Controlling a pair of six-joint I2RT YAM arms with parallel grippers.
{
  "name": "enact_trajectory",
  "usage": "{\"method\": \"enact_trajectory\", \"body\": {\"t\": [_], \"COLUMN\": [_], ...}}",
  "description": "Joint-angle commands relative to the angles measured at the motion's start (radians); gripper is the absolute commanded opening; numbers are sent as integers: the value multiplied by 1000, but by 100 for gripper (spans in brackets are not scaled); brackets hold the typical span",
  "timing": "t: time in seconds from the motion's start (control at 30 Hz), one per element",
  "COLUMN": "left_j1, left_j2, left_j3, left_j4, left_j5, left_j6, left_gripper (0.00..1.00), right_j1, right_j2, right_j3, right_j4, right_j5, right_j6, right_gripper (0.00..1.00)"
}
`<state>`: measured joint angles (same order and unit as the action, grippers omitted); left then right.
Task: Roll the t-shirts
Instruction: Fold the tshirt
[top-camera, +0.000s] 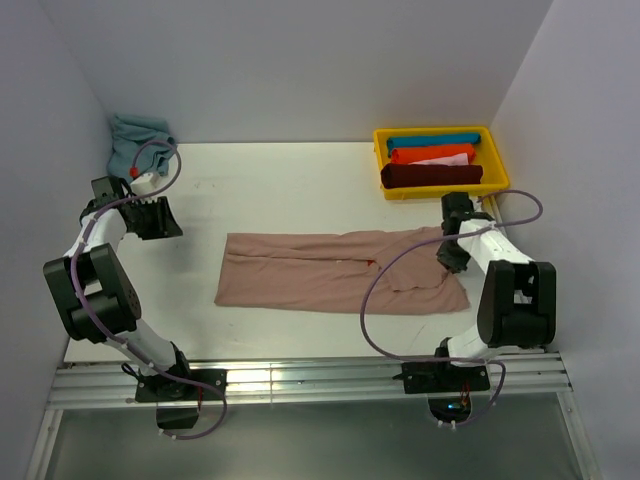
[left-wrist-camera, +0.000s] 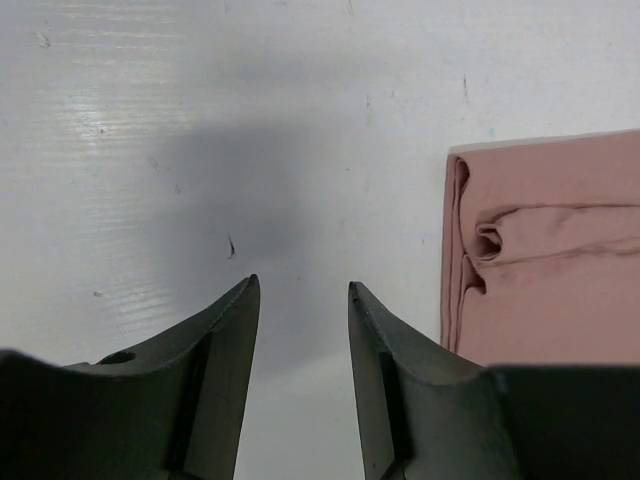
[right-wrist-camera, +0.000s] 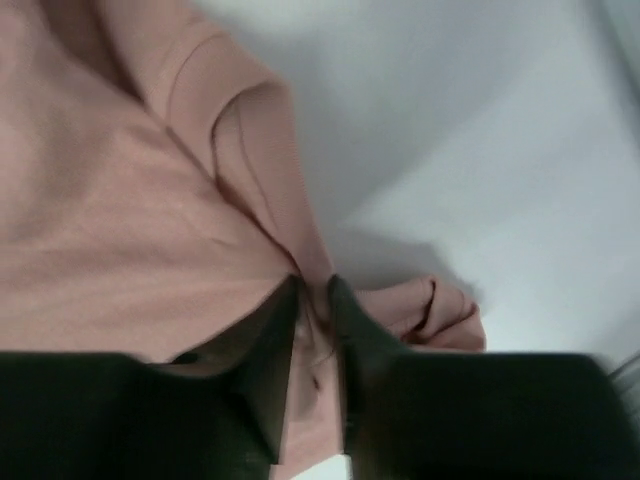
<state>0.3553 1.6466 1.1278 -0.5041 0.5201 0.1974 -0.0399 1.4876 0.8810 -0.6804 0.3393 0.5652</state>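
A dusty pink t-shirt (top-camera: 330, 272) lies folded into a long strip across the middle of the table. My right gripper (top-camera: 449, 260) is at the strip's right end. In the right wrist view its jaws (right-wrist-camera: 313, 285) are pinched on a ridge of the pink cloth (right-wrist-camera: 120, 200), with a bunched fold just to the right of them. My left gripper (top-camera: 160, 222) hovers over bare table, well to the left of the shirt. It is open (left-wrist-camera: 302, 285) with nothing between its fingers. The shirt's folded left edge (left-wrist-camera: 550, 260) lies to the right of it.
A yellow bin (top-camera: 432, 131) at the back right holds rolled shirts: teal (top-camera: 430, 143), orange (top-camera: 432, 157) and dark red (top-camera: 430, 177). A crumpled teal cloth (top-camera: 135, 140) sits in the back left corner. White walls enclose the table on three sides.
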Motion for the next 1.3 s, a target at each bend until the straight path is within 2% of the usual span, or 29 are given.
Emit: {"method": "enact_trajectory", "body": {"t": [0.0,0.07,0.2,0.3,0.33,0.37,0.43,0.47,0.53,0.57,0.8,0.93,1.03,1.13,1.27], "left_j1": [-3,-3,-13,-56,-68,-81,-110,-117,-134,-141,-197,-213,-223,-231,-239], "left_j2": [-13,13,67,93,105,111,137,148,185,194,281,288,289,289,292], "left_j3": [0,21,70,84,87,92,107,118,156,165,221,214,211,208,213], "left_j4": [-14,-36,-73,-67,-62,-57,-39,-39,-62,-66,-93,-88,-93,-96,-100], "left_j5": [46,87,146,150,146,140,129,129,152,164,190,196,196,195,189], "left_j6": [20,23,23,17,11,10,-6,-12,-13,-10,-10,-3,7,10,11], "left_gripper": [47,48,49,50,50,50,50,50,50,50,51,51,51,51,51], "right_j1": [-70,-74,-28,130,185,306,427,545,653,748,1010,1100,1153,1181,1195], "right_j2": [17,20,-114,-185,-188,-178,-146,-95,-32,43,367,523,649,764,829], "right_j3": [96,118,92,67,64,70,91,128,179,246,597,781,984,1088,1138], "right_j4": [-54,-76,-53,4,19,37,67,80,99,101,101,108,72,53,62], "right_j5": [67,75,8,-98,-109,-121,-102,-91,-73,-69,-22,-23,-11,-23,-52], "right_j6": [-73,-64,-5,74,108,161,256,278,338,349,394,384,363,346,338], "right_gripper": [32,46,51,51,50,50,46,46,44,43,41,43,45,46,47]}}
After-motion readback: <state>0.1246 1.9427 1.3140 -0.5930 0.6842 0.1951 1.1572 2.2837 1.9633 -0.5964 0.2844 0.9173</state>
